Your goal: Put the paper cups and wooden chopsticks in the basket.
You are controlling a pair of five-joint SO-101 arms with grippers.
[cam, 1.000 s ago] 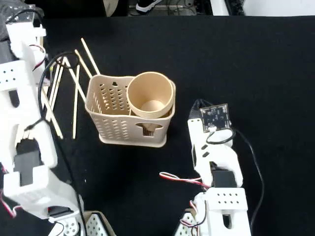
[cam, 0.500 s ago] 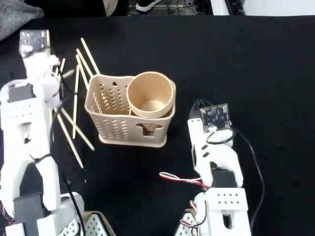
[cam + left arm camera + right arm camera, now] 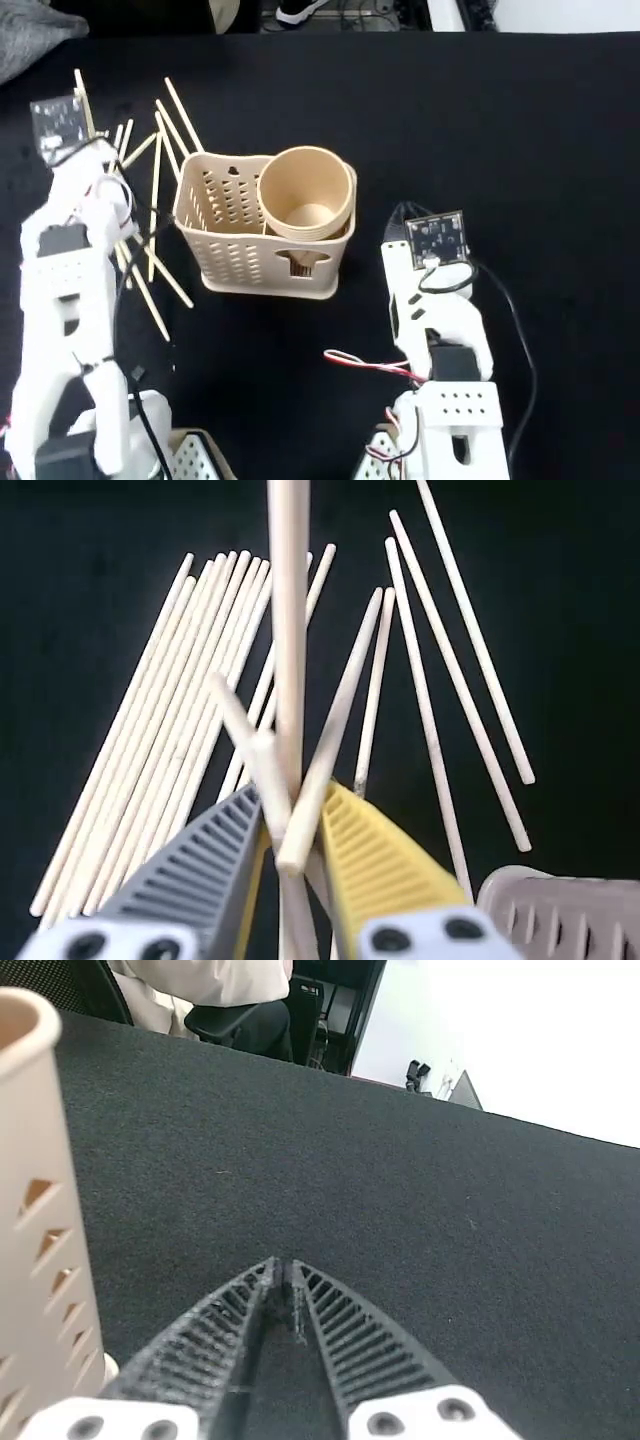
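Wooden chopsticks (image 3: pixel 156 170) lie scattered on the black table left of the beige basket (image 3: pixel 225 235). In the left wrist view my left gripper (image 3: pixel 290 798) is shut on a few crossed chopsticks (image 3: pixel 287 660), just above the pile of chopsticks (image 3: pixel 165 740). One held stick (image 3: pixel 80 95) pokes out past the left arm (image 3: pixel 62 265). Stacked paper cups (image 3: pixel 305 195) stand inside the basket's right half. My right gripper (image 3: pixel 283 1272) is shut on nothing, low over the cloth right of the basket wall (image 3: pixel 35 1210).
The right arm (image 3: pixel 440 300) rests right of the basket, with black tabletop (image 3: pixel 500 130) open beyond it. A basket corner (image 3: pixel 575 915) shows close beside the left gripper. A grey cloth (image 3: pixel 35 30) lies at the far left corner.
The left arm came down a little over the chopstick pile, still shut on a few sticks; several loose sticks shifted and now lie more crossed. The right arm, basket and cups stayed put.
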